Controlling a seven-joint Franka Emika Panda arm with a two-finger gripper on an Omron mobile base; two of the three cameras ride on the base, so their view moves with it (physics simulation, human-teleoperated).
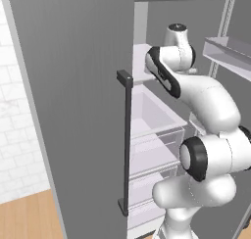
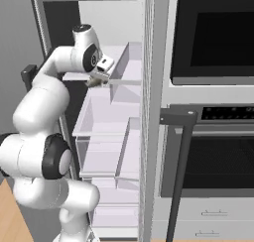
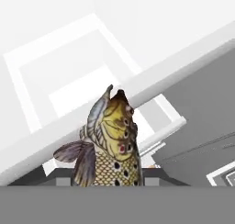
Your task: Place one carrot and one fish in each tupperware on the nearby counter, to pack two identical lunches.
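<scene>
One fish [image 3: 110, 142] is being grasped by the hand [image 2: 97, 79], its long axis running along the fingers, head pointing toward 12 o'clock in the hand view. Hand and fish are hanging inside the open fridge [image 2: 116, 132], just above a shelf [image 2: 124, 80].

My arm [image 2: 39, 117] rises from the lower left and bends up into the open fridge [image 2: 114, 137]. My gripper [image 2: 95, 80] sits at the front edge of an upper shelf [image 2: 119, 55], closed on a small brownish fish [image 2: 94, 82] that pokes out below it. Pale drawers [image 2: 106, 132] stack beneath. The fridge door [image 2: 151, 112] stands edge-on beside me. To its right sits a dark oven [image 2: 218, 151].
</scene>
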